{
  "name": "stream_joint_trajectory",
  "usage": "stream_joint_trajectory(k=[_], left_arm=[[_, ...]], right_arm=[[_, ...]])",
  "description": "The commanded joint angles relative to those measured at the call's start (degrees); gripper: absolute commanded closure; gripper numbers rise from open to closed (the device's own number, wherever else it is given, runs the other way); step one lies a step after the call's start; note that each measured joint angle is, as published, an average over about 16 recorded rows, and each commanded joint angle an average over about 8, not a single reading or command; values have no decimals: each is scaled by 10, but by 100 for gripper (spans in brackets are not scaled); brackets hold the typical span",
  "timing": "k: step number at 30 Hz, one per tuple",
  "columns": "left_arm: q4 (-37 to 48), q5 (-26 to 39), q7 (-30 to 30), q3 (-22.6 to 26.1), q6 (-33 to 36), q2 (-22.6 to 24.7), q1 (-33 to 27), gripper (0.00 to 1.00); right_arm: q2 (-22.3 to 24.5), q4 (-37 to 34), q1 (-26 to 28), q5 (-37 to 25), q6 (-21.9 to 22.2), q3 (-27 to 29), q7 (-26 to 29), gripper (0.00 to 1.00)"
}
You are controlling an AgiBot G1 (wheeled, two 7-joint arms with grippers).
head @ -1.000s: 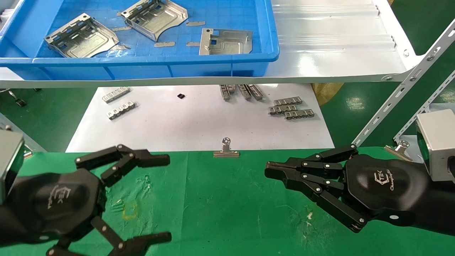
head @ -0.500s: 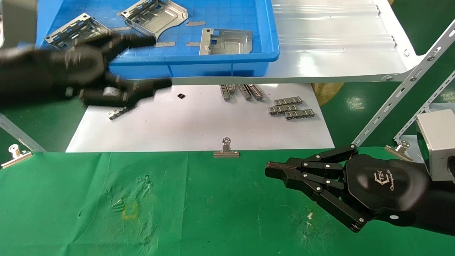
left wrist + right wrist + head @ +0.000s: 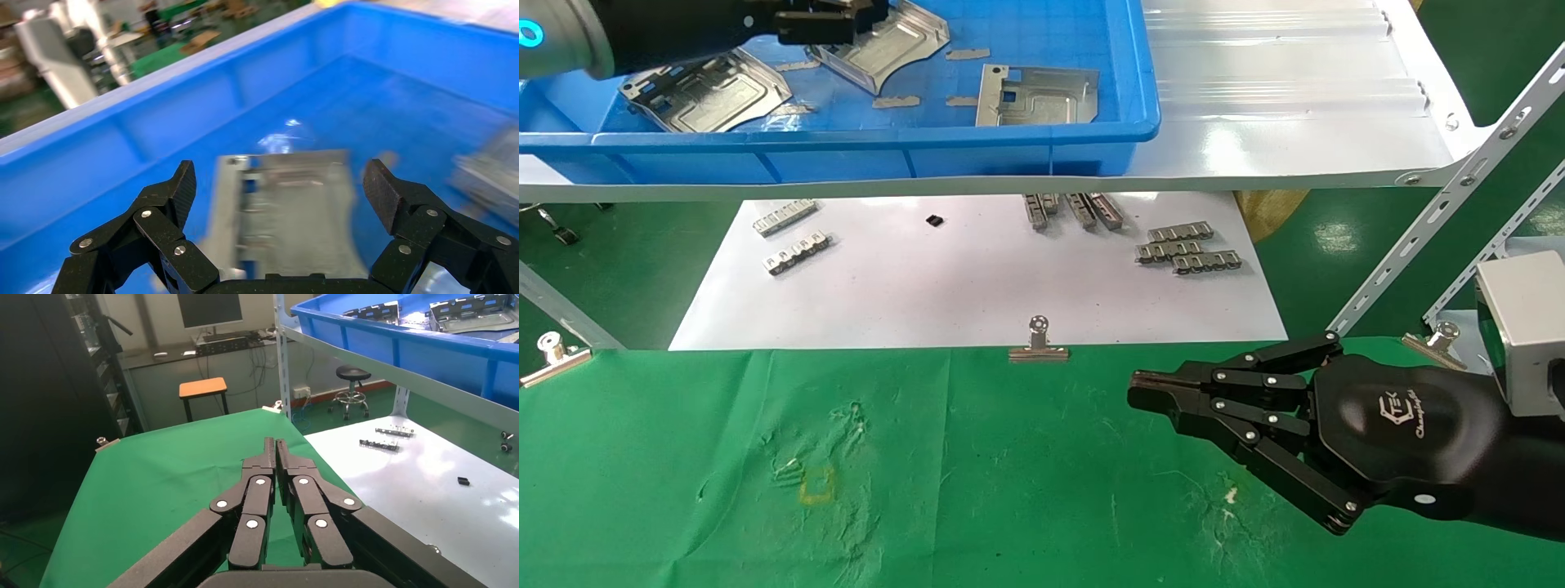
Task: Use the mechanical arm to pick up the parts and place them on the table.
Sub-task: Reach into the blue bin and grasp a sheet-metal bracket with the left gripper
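Note:
Three silver stamped parts lie in the blue bin [image 3: 870, 135]: one at the left [image 3: 707, 86], one in the middle [image 3: 903, 41], one at the right [image 3: 1038, 96]. My left gripper [image 3: 842, 20] is open and empty above the middle part. In the left wrist view the left gripper [image 3: 281, 190] has its fingers spread wide, with a part [image 3: 287, 214] on the bin floor below and between them, not touched. My right gripper [image 3: 1140, 392] is shut and empty, high over the green table [image 3: 977, 490] at the right; the right wrist view shows the right gripper [image 3: 275, 444] with its fingers pressed together.
The bin stands on a glossy white shelf [image 3: 1295, 122] with slanted metal braces [image 3: 1442, 212] at the right. Below lies a white sheet [image 3: 977, 294] with small slotted strips [image 3: 1185, 249]. Binder clips [image 3: 1039, 343] hold the green cloth's far edge.
My left arm has risen from high over the green table, swung up and forward, and now hovers inside the blue bin, still open. The right arm has not moved.

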Motion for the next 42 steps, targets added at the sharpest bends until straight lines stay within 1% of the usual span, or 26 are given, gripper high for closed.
stream_joint_trajectory(k=[1, 6, 13, 20, 31, 42], left_arm=[[31, 12, 11, 5, -31, 17, -17, 100], [75, 31, 2, 18, -48, 36, -37, 100], [101, 51, -8, 32, -54, 47, -53, 100], [107, 57, -6, 36, -66, 50, -56, 100], [109, 53, 10, 33, -105, 49, -49, 100], [107, 41, 10, 25, -100, 50, -51, 100]], right_arm=[[0, 0, 0, 0, 0, 0, 0, 0], [0, 0, 0, 0, 0, 0, 0, 0], [0, 0, 0, 0, 0, 0, 0, 0], [0, 0, 0, 0, 0, 0, 0, 0], [0, 0, 0, 0, 0, 0, 0, 0], [0, 0, 0, 0, 0, 0, 0, 0]])
